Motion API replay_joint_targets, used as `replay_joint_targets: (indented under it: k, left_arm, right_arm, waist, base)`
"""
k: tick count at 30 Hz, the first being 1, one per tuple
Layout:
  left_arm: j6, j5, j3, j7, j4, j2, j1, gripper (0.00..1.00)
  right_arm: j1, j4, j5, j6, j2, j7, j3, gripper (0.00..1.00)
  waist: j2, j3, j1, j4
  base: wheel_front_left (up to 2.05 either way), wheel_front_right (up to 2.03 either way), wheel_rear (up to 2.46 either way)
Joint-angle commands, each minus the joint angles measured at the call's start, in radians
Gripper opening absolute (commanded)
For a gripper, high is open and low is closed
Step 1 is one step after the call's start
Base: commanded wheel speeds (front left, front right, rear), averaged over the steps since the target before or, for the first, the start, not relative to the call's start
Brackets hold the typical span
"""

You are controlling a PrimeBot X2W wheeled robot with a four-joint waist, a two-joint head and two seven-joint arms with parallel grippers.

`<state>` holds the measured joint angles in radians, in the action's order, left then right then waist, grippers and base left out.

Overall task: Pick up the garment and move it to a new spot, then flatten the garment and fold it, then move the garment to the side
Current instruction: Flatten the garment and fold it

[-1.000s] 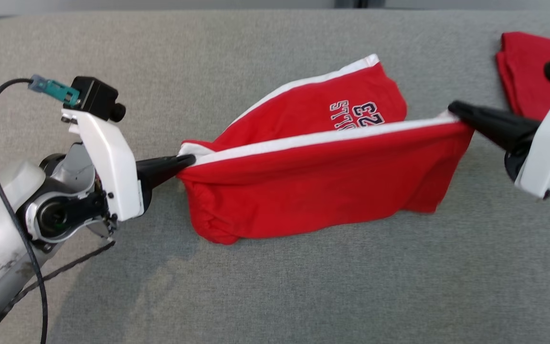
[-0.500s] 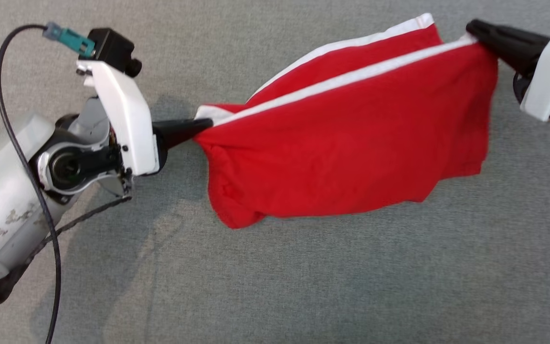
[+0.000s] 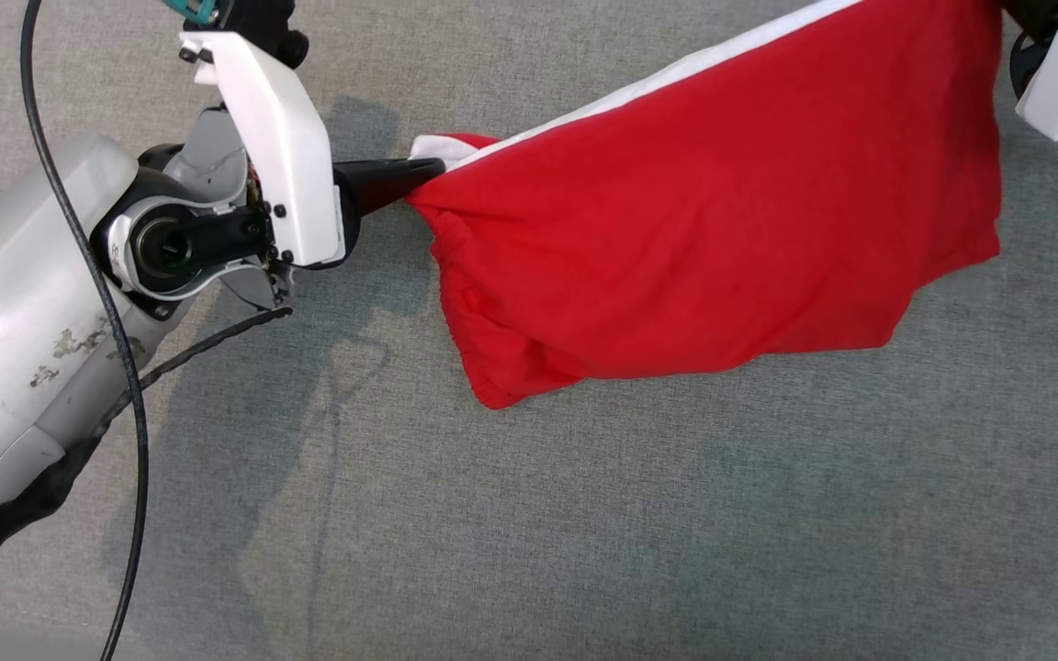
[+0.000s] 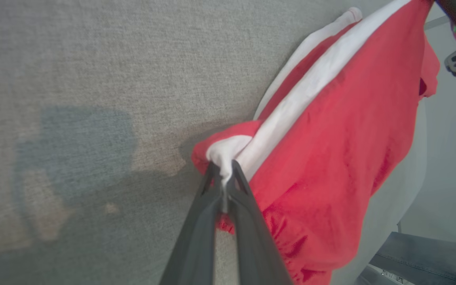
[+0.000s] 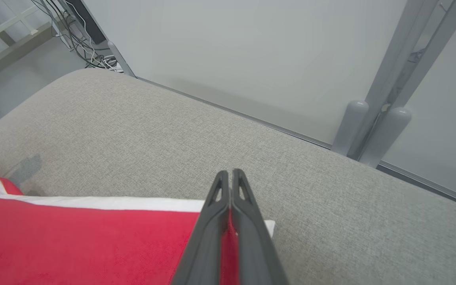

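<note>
Garment [image 3: 722,229] spans from left jaws to right jaws.

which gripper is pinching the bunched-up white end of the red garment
The left gripper: it is shut on the gathered white corner of the red garment, while the right gripper holds the flat white-edged corner opposite.

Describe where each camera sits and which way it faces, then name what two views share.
Head view: on the robot's head, looking down at the grey cushion; shows the left forearm and left gripper pinching the red garment.
Left wrist view: on the left wrist, looking along its own fingers at the pinched white hem.
Right wrist view: on the right wrist, looking along the right gripper across the cushion toward a pale wall.
Shared: both wrist views show the garment.
</note>
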<state>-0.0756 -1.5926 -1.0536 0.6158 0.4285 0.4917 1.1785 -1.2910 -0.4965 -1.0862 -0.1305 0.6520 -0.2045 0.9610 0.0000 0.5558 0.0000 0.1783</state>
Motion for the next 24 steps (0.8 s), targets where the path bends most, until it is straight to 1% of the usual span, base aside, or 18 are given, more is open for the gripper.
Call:
replay_joint_targets:
  k: [1,4,5,6,13,14,15,16,17,18,19,24]
  left_arm:
    - [-0.006,0.006,0.003,0.004,0.013,-0.004,0.019,0.00]
    - [-0.011,0.006,0.006,0.006,0.023,-0.013,0.027,0.00]
    - [-0.014,0.008,0.006,0.006,0.030,-0.020,0.028,0.00]
    - [-0.014,0.008,0.006,0.006,0.030,-0.020,0.028,0.00]
    - [-0.026,0.011,0.001,0.011,0.054,-0.037,0.038,0.00]
    - [-0.027,0.011,0.001,0.013,0.056,-0.039,0.039,0.05]
    - [-0.029,0.013,0.000,0.014,0.058,-0.039,0.041,0.22]
    - [-0.030,0.015,-0.001,0.014,0.060,-0.040,0.040,0.42]
    - [-0.031,0.015,-0.003,0.014,0.062,-0.041,0.039,0.66]
    - [-0.034,0.014,-0.003,0.014,0.064,-0.042,0.038,1.00]
    - [-0.036,0.016,-0.004,0.014,0.067,-0.042,0.036,1.00]
    - [-0.043,0.015,-0.008,0.014,0.084,-0.030,0.012,1.00]
  right_arm:
    - [-0.025,-0.024,-0.011,-0.001,0.001,0.030,0.024,0.00]
    - [-0.047,-0.054,-0.021,-0.001,-0.002,0.054,0.053,0.00]
    - [-0.063,-0.084,-0.033,-0.001,-0.006,0.069,0.081,0.00]
    - [-0.063,-0.084,-0.033,-0.001,-0.006,0.069,0.081,0.00]
    - [-0.097,-0.150,-0.075,-0.001,-0.026,0.140,0.170,0.00]
    - [-0.100,-0.156,-0.081,-0.001,-0.030,0.150,0.181,0.00]
    - [-0.102,-0.159,-0.088,-0.001,-0.033,0.160,0.195,0.00]
    - [-0.103,-0.163,-0.097,-0.001,-0.037,0.170,0.204,0.00]
    - [-0.105,-0.171,-0.105,-0.001,-0.039,0.183,0.210,0.20]
    - [-0.106,-0.180,-0.113,-0.001,-0.040,0.194,0.221,0.97]
    - [-0.105,-0.185,-0.121,-0.001,-0.045,0.204,0.231,1.00]
    - [-0.089,-0.194,-0.151,-0.001,-0.058,0.263,0.265,1.00]
  waist:
    - [0.0000,0.009,0.0000,0.007]
    - [0.0000,0.015,0.0000,0.010]
    - [0.0000,0.020,0.0000,0.012]
    - [0.0000,0.020,0.0000,0.012]
    - [0.0000,0.028,0.0000,0.015]
    - [0.0000,0.028,0.0000,0.015]
    - [0.0000,0.027,0.0000,0.015]
    - [0.0000,0.026,0.0000,0.015]
    - [0.0000,0.023,0.0000,0.014]
    - [0.0000,0.020,0.0000,0.013]
    - [0.0000,0.015,0.0000,0.011]
    - [0.0000,-0.028,0.0000,0.000]
  base:
    - [0.00,0.00,0.00]
    - [0.00,0.00,0.00]
    - [0.00,0.00,0.00]
    - [0.00,0.00,0.00]
    - [0.00,0.00,0.00]
    - [0.00,0.00,0.00]
    - [0.00,0.00,0.00]
    - [0.00,0.00,0.00]
    - [0.00,0.00,0.00]
    - [0.00,0.00,0.00]
    - [0.00,0.00,0.00]
    - [0.00,0.00,0.00]
